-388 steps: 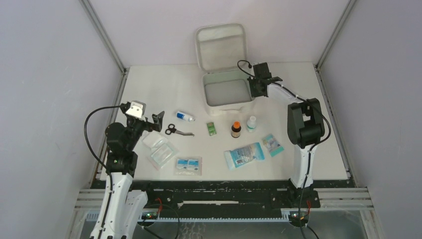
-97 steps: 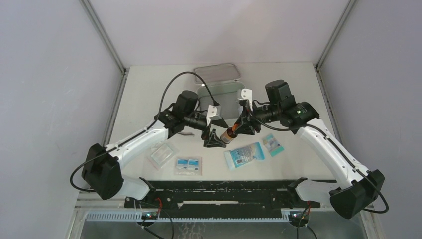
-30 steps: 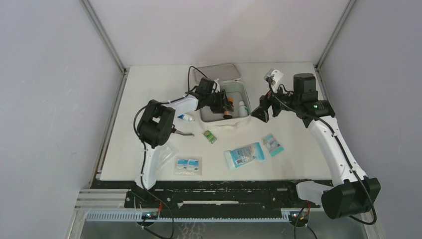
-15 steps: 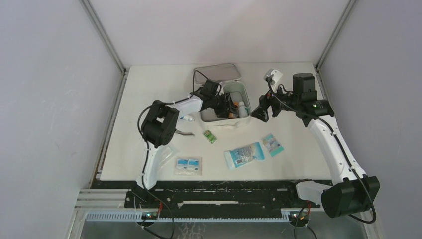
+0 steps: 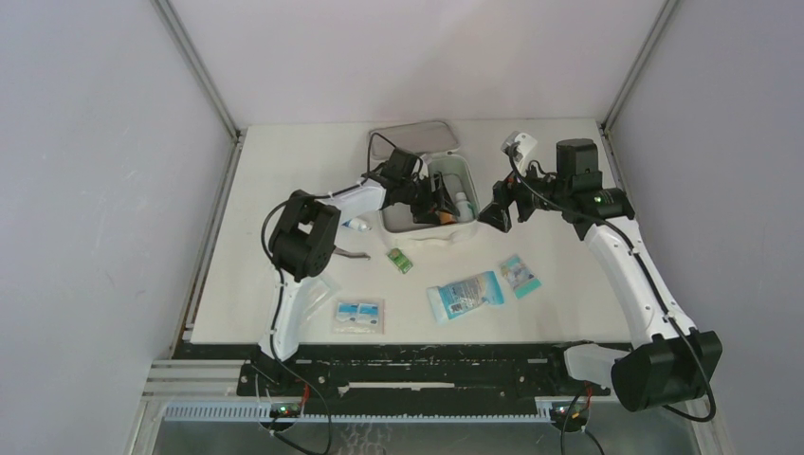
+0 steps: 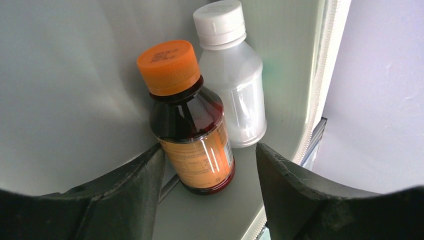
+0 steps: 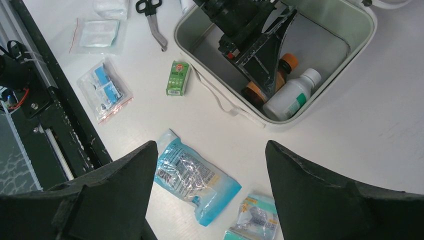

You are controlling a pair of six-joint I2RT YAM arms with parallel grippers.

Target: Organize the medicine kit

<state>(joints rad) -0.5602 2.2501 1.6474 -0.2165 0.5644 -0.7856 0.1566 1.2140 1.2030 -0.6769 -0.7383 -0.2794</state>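
- My left gripper [image 6: 206, 155] is down inside the medicine kit [image 7: 325, 50], jaws apart. They straddle an amber bottle with an orange cap [image 6: 192, 145] without clamping it.
- In the left wrist view, one finger [image 6: 142, 170] sits just beside the label, possibly touching it. The other stands clear.
- A white plastic bottle [image 6: 235, 95] lies against the amber one, and both are tucked by the kit wall.
- My right gripper [image 7: 210, 150] hangs jaws apart and empty over the table, lower right of the kit in the top view.
- Risk: if I lift out at a slant, the near finger could drag the amber bottle. That would roll it or shove the white one out of place.
- Risk: the kit is loose on the table, so a finger catching the rim may slide or tip the whole case.
- Risk: a loose white strap [image 7: 220, 102] trails from the kit's front edge and could snag.
- Risk: both arms are close, so reaching in together could mean a knock.
- Left outside the kit: a green box [image 7: 177, 77], scissors [image 7: 152, 20], a blue pouch [image 7: 195, 177] and sachets [image 7: 105, 90].
- The kit is a white square case with rounded corners, greyish inside and mostly bare floor. It sits at upper centre of the top view, with its lid [image 5: 414, 137] open flat behind it.
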